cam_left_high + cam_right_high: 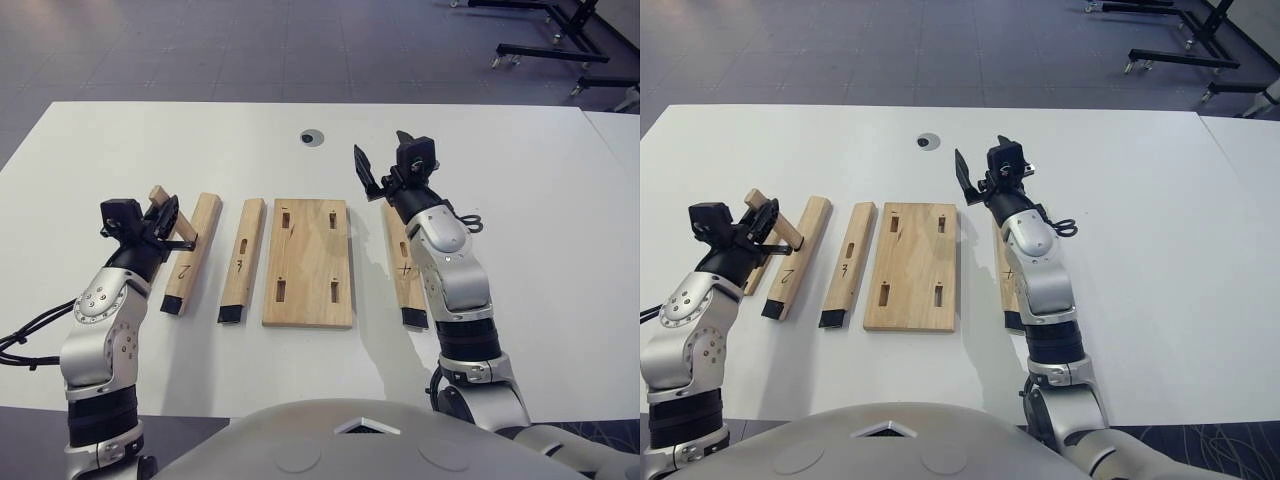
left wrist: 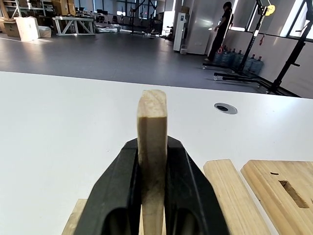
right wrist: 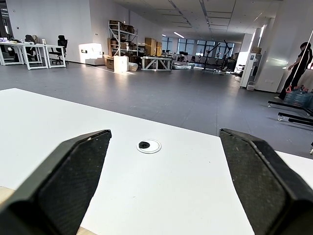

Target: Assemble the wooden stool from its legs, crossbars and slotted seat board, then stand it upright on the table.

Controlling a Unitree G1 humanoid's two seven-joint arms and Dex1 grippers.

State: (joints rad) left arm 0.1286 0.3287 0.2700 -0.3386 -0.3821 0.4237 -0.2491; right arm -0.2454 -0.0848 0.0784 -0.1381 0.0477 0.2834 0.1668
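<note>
The slotted seat board (image 1: 307,262) lies flat mid-table. Two legs lie to its left, one marked 2 (image 1: 190,252) and one marked 3 (image 1: 243,258). A third leg (image 1: 403,262) lies to the right, partly under my right arm. My left gripper (image 1: 172,228) is shut on a short wooden crossbar (image 2: 151,132), standing in the slot of leg 2. Another wooden piece (image 1: 748,278) lies under that hand. My right gripper (image 1: 385,158) hovers open past the far end of the right leg, nothing between its fingers (image 3: 63,181).
A round cable hole (image 1: 313,136) sits in the white table (image 1: 540,200) beyond the seat board. The table's far half and right side are bare. Black metal frames (image 1: 560,50) stand on the floor behind.
</note>
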